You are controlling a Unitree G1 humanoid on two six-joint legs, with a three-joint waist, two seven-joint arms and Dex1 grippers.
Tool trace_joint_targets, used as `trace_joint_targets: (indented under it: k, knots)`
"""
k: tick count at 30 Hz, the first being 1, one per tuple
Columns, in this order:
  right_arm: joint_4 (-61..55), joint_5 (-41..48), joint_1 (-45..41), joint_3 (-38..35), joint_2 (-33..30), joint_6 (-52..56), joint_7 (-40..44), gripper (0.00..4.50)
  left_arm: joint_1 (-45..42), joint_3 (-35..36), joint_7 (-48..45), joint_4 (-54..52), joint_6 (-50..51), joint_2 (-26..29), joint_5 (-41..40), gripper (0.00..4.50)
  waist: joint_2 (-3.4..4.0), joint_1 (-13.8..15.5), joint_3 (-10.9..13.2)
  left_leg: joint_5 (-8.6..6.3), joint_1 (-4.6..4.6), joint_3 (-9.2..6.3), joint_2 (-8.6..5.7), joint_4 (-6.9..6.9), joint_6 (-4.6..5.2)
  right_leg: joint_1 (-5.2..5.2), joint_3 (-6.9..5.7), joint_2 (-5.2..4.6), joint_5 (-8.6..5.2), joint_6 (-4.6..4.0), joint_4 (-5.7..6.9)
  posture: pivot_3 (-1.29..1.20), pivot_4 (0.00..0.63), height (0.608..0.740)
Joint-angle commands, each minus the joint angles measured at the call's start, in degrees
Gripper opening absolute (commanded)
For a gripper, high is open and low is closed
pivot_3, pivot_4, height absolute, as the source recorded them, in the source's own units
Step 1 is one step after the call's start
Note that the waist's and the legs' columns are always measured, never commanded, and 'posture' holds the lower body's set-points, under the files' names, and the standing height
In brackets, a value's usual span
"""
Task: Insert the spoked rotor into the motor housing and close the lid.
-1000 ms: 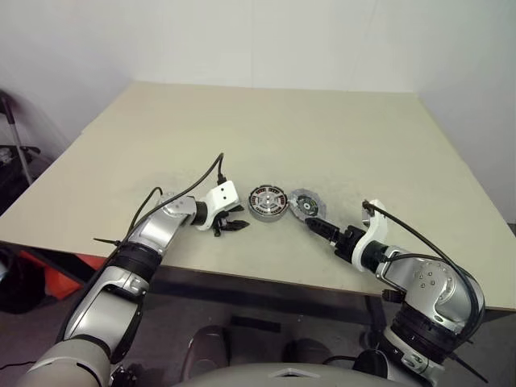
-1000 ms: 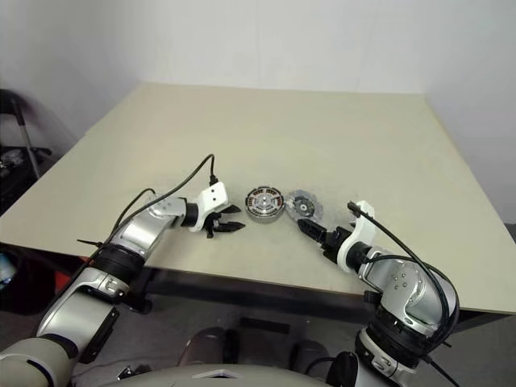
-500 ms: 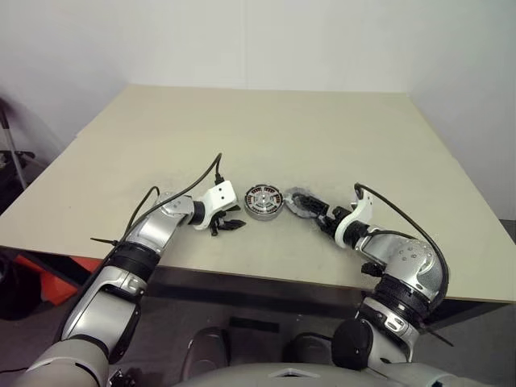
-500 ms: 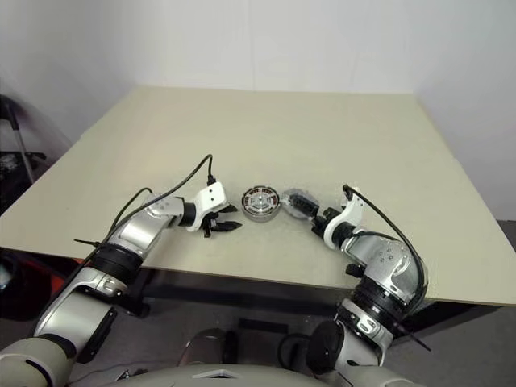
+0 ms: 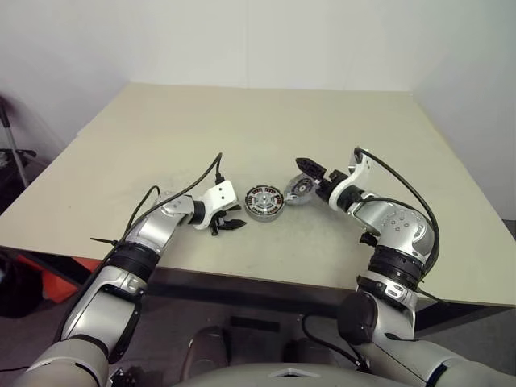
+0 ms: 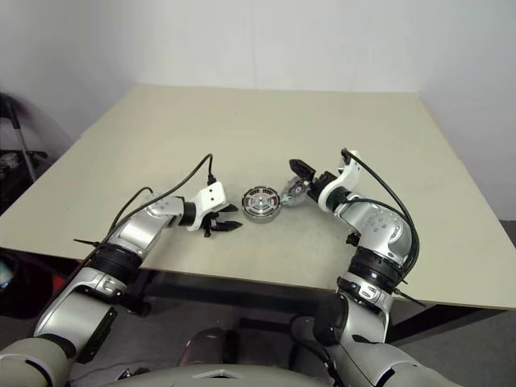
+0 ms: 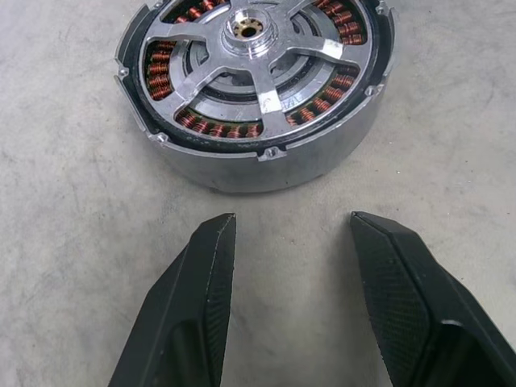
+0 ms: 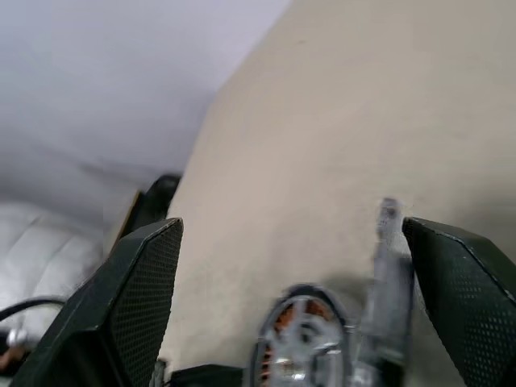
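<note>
The motor housing [image 5: 264, 201] stands on the table [image 5: 242, 129] with copper windings showing. The spoked rotor [image 7: 246, 28] sits inside it, its silver spokes over the windings. My left gripper [image 5: 234, 225] rests on the table just left of the housing [image 7: 274, 169], open and with nothing between its fingers. The lid [image 5: 297, 191] is tipped up on edge just right of the housing. It leans against one finger of my right gripper [image 5: 307, 179], whose jaws stand wide apart. In the right wrist view the lid [image 8: 389, 258] shows edge-on beside one finger.
The tan table stretches far back and to both sides. Its front edge [image 5: 266, 278] runs close beneath both arms. A dark stand [image 5: 10, 153] is off the table's left side. White walls close the back.
My right gripper has risen and swung forward and left to the housing's right side. The lid, flat on the table before, is now tipped up on edge. The left arm has kept still.
</note>
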Motion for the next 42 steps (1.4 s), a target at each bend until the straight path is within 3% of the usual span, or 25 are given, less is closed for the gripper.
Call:
trace_joint_targets:
  k: [1, 7, 12, 19, 24, 42]
  knots:
    - [-4.79, 4.36, -2.13, 3.19, 0.92, 2.42, -2.01, 4.48, -1.08, 1.07, 2.10, 1.93, -0.11, 1.05, 1.31, 2.40, 0.00, 0.00, 0.00, 0.00, 0.01, 0.00, 0.01, 0.00, 0.00, 0.00, 0.00, 0.00, -0.01, 0.02, 0.00, 0.00, 0.000, 0.740]
    - [-7.53, 5.48, 0.29, 9.76, 3.00, 3.04, -4.24, 4.48, -3.67, 3.58, 5.00, 6.23, -0.60, 1.54, 0.60, 2.40, 0.00, -0.16, 0.00, -0.01, 0.01, 0.00, 0.03, -0.01, 0.01, -0.05, 0.00, 0.01, -0.13, 0.23, 0.03, 0.00, 0.000, 0.740]
    - [-6.80, 2.46, 2.97, 17.24, 0.01, -1.94, -3.32, 4.48, -6.48, 6.41, 5.95, 10.98, -1.35, 3.12, -0.55, 2.40, -0.02, -0.03, 0.01, 0.02, -0.11, -0.01, 0.02, -0.02, -0.04, -0.10, 0.00, 0.01, -0.13, 0.23, -0.03, 0.00, 0.000, 0.740]
    - [-5.92, -9.76, 6.07, 35.42, -9.92, -21.34, 1.68, 4.48, -6.21, 7.97, 5.90, 12.92, -2.27, 3.81, -0.56, 2.40, -0.03, 0.11, 0.01, -0.05, -0.69, -0.03, -0.04, 0.00, 0.07, -0.63, -0.03, 0.01, 0.12, -0.12, -0.06, 0.00, 0.000, 0.740]
    - [1.73, -16.91, 6.75, 42.82, -12.07, -32.64, 3.50, 4.48, -5.27, 7.75, 6.10, 11.46, -1.21, 2.47, -0.68, 2.40, -0.05, 0.13, 0.01, -0.06, -0.84, -0.04, -0.03, 0.11, 0.09, -0.75, -0.05, 0.00, 0.12, -0.16, -0.02, 0.00, 0.000, 0.740]
    - [7.92, -22.96, 9.86, 47.40, -12.51, -41.12, 7.17, 4.48, -4.85, 7.69, 5.84, 10.45, -0.53, 2.27, -0.35, 2.40, -0.09, 0.12, -0.01, -0.30, -0.91, -0.05, 0.02, 0.61, 0.50, -0.58, -0.06, -0.02, 0.13, -0.20, 0.08, 0.00, 0.000, 0.740]
